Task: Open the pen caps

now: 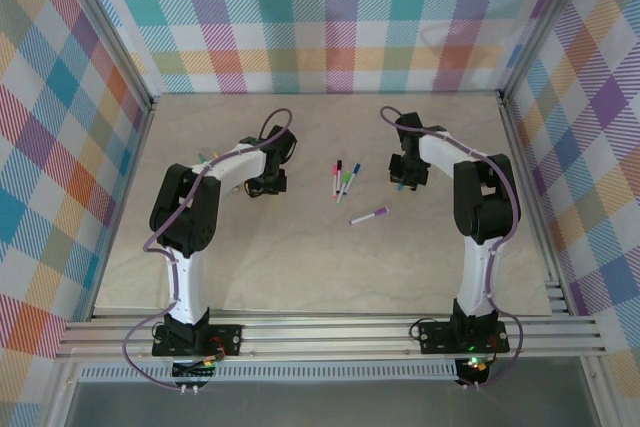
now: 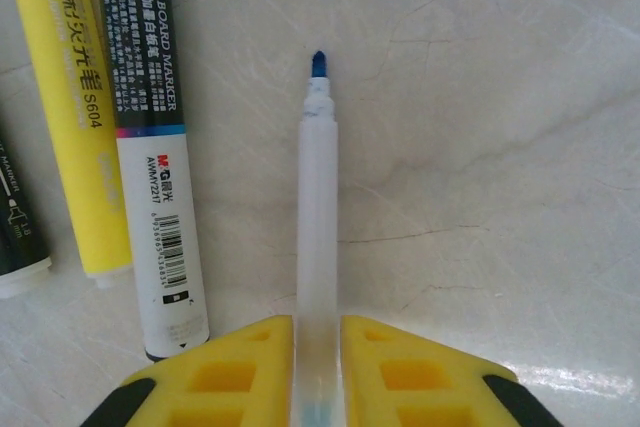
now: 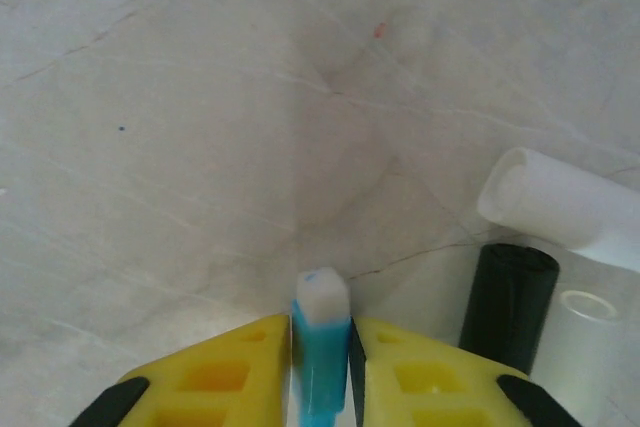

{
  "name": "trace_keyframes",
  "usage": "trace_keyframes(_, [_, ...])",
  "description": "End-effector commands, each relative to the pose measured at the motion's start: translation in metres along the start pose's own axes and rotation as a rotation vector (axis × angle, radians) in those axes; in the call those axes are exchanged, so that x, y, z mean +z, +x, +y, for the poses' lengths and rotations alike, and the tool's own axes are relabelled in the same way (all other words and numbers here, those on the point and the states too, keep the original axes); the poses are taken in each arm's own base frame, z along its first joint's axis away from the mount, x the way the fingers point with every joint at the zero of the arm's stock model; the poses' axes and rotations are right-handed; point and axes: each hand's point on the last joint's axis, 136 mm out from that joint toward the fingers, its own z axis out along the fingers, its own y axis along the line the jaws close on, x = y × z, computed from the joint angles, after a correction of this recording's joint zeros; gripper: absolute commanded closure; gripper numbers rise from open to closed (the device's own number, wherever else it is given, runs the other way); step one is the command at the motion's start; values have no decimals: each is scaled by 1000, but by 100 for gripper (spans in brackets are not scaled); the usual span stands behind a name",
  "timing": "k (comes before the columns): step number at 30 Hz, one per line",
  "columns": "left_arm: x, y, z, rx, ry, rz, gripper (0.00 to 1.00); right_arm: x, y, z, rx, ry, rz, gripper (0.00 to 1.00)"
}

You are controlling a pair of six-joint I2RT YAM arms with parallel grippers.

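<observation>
Yellow pads of the left tool (image 2: 318, 347) are clamped on a white pen (image 2: 317, 197), whose bare blue nib (image 2: 317, 64) points away over the pale, marble-look bench (image 2: 500, 147). Just left of it lie a marker (image 2: 150, 147) printed "WHITE BOARD MARKER", "M&G" and "AWMY2217" above a barcode, and a yellow highlighter (image 2: 75, 117) marked "S604" after some Chinese characters. The right tool (image 3: 320, 342) pinches a blue cap (image 3: 322, 367) with a white end between its pads. Near it on the bench are a white cap (image 3: 550, 202), a black cap (image 3: 510, 307) and a clear cap (image 3: 580, 332). From above, the two tools are well apart, with four pens (image 1: 345, 179) between them and a purple-ended pen (image 1: 370, 215) lying nearer the arm bases.
</observation>
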Motion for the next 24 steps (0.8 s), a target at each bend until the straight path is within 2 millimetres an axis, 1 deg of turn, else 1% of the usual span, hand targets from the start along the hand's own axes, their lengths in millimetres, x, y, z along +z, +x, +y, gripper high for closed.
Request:
trace_keyframes(1, [-12, -7, 9, -7, -18, -12, 78, 1, 3, -13, -9, 67, 18, 74])
trace_keyframes(2, [-14, -8, 9, -8, -17, -16, 74, 0, 3, -15, -8, 79, 17, 73])
trace_keyframes(4, [-20, -12, 10, -14, -10, -33, 73, -2, 3, -18, -13, 95, 8, 72])
trace_keyframes(5, [-23, -13, 10, -17, -8, -41, 70, -3, 3, -20, -11, 106, 4, 72])
trace_keyframes(8, [-36, -20, 11, -36, 4, -75, 68, -9, 3, -20, -10, 98, -4, 72])
trace_keyframes(10, [-47, -25, 8, -52, 39, -102, 68, -20, 3, -10, -4, 37, -30, 72])
trace_keyframes(11, [-53, -27, 5, -60, 60, -115, 68, -27, 2, -3, -7, -8, -47, 72])
trace_keyframes(12, [-60, -29, 1, -65, 84, -134, 68, -36, 2, 8, -14, -74, -71, 71])
trace_keyframes(14, [-76, -34, -9, -78, 138, -191, 66, -55, 5, 27, -24, -187, -102, 70])
trace_keyframes(16, [-93, -36, -28, -90, 230, -240, 65, -77, 10, 50, -39, -336, -118, 67])
trace_keyframes(18, [-103, -37, -47, -90, 299, -265, 63, -94, 17, 66, -39, -456, -118, 63])
trace_keyframes(20, [-106, -37, -65, -80, 334, -272, 63, -105, 25, 76, -39, -525, -111, 62])
trace_keyframes(24, [-96, -39, -96, -44, 359, -246, 63, -116, 36, 84, -49, -569, -101, 61])
